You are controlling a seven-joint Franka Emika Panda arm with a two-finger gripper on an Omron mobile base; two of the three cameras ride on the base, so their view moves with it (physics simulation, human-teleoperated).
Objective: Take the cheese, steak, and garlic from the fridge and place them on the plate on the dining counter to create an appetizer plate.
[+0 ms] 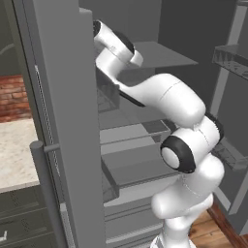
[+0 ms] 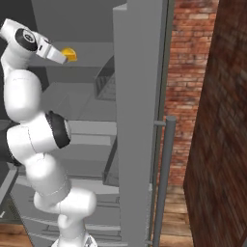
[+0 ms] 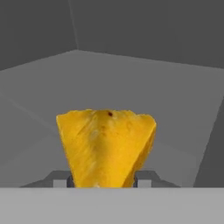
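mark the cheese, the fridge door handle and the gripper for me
cheese (image 3: 105,146): hand view, middle of the yellow wedge's front face.
fridge door handle (image 2: 164,178): right base view, midway along the vertical bar.
gripper (image 3: 104,178): hand view, midway between the fingers, which sit at either side of the wedge's base.

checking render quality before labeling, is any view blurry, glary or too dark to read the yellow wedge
Hand view: the yellow-orange cheese wedge is close, soft-edged and evenly lit, without glare, between the gripper tips. Right base view: the wedge is a small bright patch beyond the white arm; flat light. Left base view: the tall grey fridge interior is dim, shelves low in contrast.
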